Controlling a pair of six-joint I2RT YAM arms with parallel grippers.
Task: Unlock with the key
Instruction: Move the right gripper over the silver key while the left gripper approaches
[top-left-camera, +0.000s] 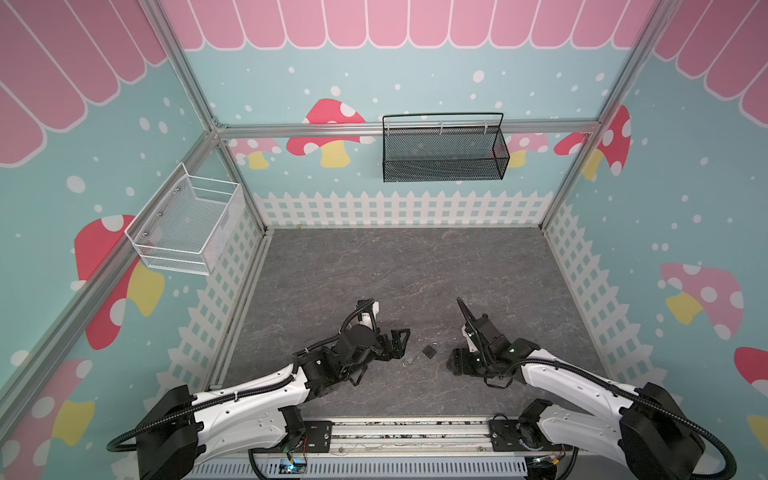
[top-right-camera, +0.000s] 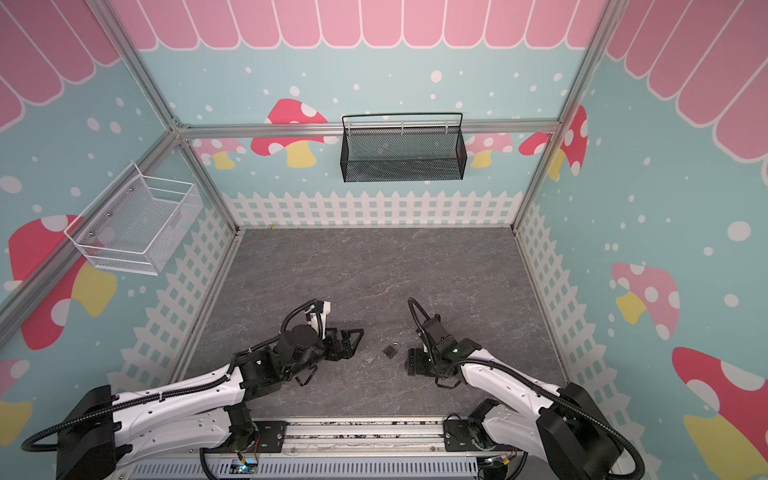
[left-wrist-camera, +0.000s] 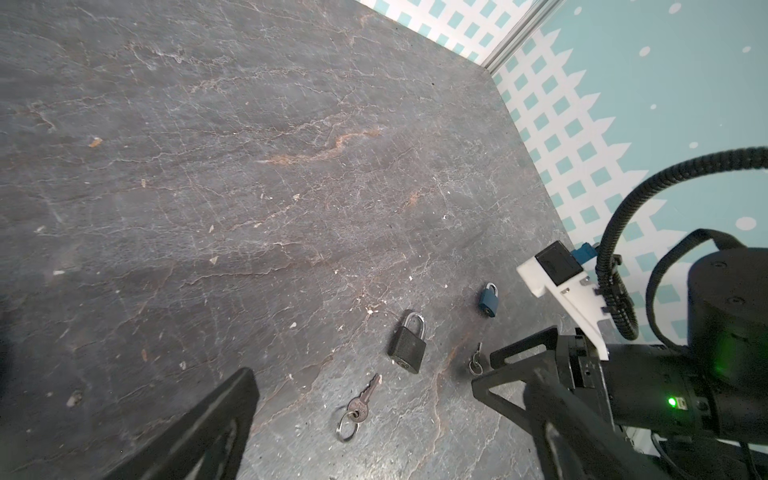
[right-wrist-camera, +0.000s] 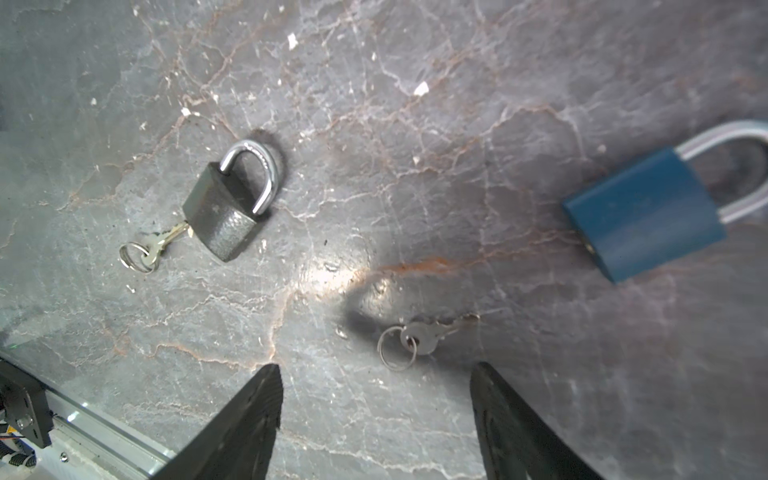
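Surface: grey marbled tabletop (top-left-camera: 374, 270), boxed in by walls printed with mushrooms and a white fence.
Right gripper (right-wrist-camera: 376, 374): jaws were apart with nothing between them, low over the tabletop.
Loose key (right-wrist-camera: 424, 336): lay flat on its ring just beyond the right fingertips, touching neither.
Blue padlock (right-wrist-camera: 642, 216): lay flat near the loose key, apart from it.
Left gripper (top-left-camera: 400, 341): jaws were spread wide and empty, pointed toward the dark padlock.
Dark padlock (left-wrist-camera: 407, 343): lay flat between the two grippers, shackle seated.
Second key (left-wrist-camera: 359, 405): lay on its ring just beside the dark padlock's base, tip toward it.
Walls: white wire basket (top-left-camera: 187, 224) hung on the left, black mesh basket (top-left-camera: 442, 153) at the back.
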